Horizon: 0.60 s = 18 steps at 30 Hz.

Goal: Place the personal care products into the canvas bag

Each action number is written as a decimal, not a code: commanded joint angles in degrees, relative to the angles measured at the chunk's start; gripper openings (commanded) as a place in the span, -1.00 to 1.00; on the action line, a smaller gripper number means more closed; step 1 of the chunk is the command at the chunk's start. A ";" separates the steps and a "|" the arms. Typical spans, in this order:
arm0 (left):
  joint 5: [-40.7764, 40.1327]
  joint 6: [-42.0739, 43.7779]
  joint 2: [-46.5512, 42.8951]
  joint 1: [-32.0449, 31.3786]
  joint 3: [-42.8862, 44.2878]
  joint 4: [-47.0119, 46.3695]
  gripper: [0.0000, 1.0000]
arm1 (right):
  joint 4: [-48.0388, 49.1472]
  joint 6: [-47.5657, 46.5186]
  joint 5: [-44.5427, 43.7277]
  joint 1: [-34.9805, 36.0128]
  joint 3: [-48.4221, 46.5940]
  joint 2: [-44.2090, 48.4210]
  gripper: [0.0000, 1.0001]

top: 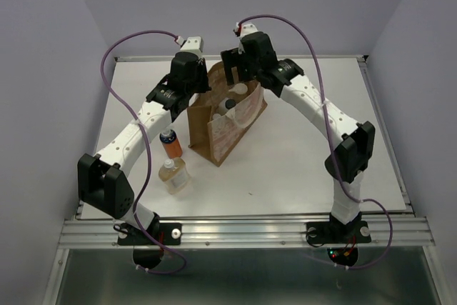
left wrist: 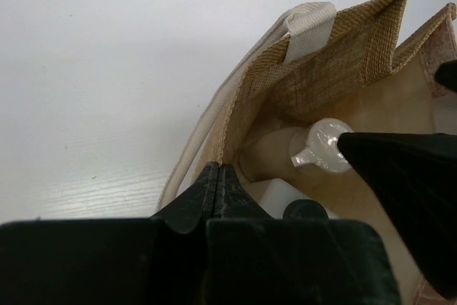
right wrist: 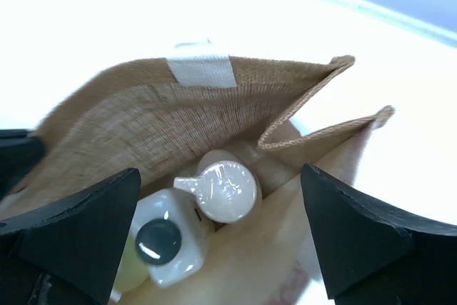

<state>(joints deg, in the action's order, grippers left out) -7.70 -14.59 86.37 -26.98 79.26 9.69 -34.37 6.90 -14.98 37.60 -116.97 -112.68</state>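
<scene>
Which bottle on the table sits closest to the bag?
The orange bottle with dark blue cap, beside the bag; the amber white-capped bottle stands farther off.

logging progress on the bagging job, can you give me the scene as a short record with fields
bag: canvas bag upright mid-table, mouth open
inside bag: beige bottle, translucent white bottle with black cap; anything more is unclear
on table: orange bottle with dark blue cap, amber bottle with white cap, both left of the bag
left gripper: shut, pinching the bag's rim
right gripper: open, empty, over the bag mouth
</scene>
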 commanded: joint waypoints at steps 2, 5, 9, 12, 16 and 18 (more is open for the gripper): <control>-0.82 0.62 -0.50 -0.26 2.47 -1.52 -1.00 | 0.71 -2.85 3.99 0.28 -2.74 6.68 1.00; -1.08 0.53 -0.32 -0.35 3.18 -1.08 -1.00 | 0.88 -4.25 7.85 0.28 -1.60 9.06 1.00; -1.61 0.26 -0.23 -0.35 3.70 -0.73 -1.00 | 1.85 -6.45 14.27 0.28 1.65 12.22 1.00; -2.14 0.00 -0.23 -0.35 4.06 -0.29 -1.00 | 2.47 -9.97 21.03 0.28 4.29 14.68 1.00; -2.58 -0.53 -0.15 -0.35 4.06 0.06 -1.00 | 4.22 -5.51 16.07 0.28 7.63 17.23 1.00; -2.67 -0.61 -0.06 -0.35 4.06 0.06 -1.00 | 3.96 -0.07 6.16 0.28 8.07 17.67 1.00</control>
<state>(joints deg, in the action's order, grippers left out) -8.75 -14.83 86.54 -27.00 80.29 11.38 -33.15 0.45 1.15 37.60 -109.97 -97.51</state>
